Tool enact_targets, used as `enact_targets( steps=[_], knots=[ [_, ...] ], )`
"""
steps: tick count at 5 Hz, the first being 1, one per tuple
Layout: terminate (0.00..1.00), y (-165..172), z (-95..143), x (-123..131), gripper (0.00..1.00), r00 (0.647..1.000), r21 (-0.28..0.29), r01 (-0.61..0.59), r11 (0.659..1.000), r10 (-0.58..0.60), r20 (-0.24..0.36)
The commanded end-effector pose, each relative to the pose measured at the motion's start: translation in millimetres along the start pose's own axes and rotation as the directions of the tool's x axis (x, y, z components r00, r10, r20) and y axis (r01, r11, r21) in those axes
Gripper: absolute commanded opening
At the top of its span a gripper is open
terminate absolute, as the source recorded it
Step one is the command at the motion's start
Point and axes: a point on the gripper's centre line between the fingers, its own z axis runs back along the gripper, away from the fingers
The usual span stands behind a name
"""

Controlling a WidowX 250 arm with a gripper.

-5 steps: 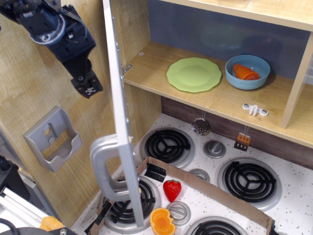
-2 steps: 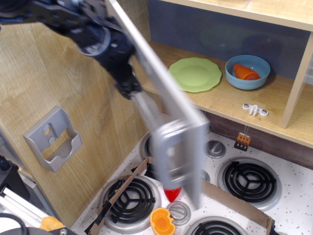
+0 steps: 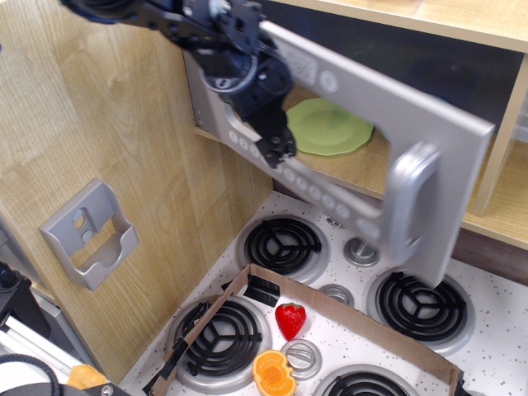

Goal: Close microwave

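Since the earlier frame, your door has swung a long way round: a second ago it stood edge-on, wide open, and now it faces nearly outward across the compartment, though a gap remains on the handle side. Your arm has crossed from the upper left and travelled with it.

The microwave (image 3: 388, 124) occupies the wooden compartment at upper right. Its silver-grey door is hinged on the left, and its free edge stands out from the cabinet toward the camera. The curved grey handle (image 3: 410, 198) sits at the right end of the door. A row of round white buttons (image 3: 318, 192) runs along the door's lower strip.

Your gripper (image 3: 279, 148) rests against the outer face of the door, at its left portion near the hinge and just above the button row, well apart from the handle. You cannot tell from this view how far its fingers are spread, nor whether they hold anything; they appear to press on the panel only.

Through the door's window a green plate (image 3: 330, 128) shows on the compartment floor. Below, the stove top (image 3: 363, 330) carries a cardboard strip (image 3: 346, 309), a strawberry (image 3: 289, 318) and an orange piece (image 3: 275, 373). A grey wall holder (image 3: 89, 235) hangs at left.
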Motion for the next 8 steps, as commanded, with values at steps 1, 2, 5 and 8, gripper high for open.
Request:
enact_targets(
  steps=[1,2,5,8],
  knots=[
    [0.0,-1.5,7.4,26.2,1.0,1.0,0.01,0.008,1.0,-0.008,0.013],
    [0.0,-5.2,4.9,32.2,1.0,0.999,0.009,0.035,0.999,-0.035,0.019],
    [0.0,-8.7,2.4,54.8,1.0,0.987,0.016,0.128,0.992,-0.129,0.094],
    [0.0,-11.5,-3.2,69.3,1.0,0.967,0.021,0.207,0.978,-0.208,0.15]
  ],
)
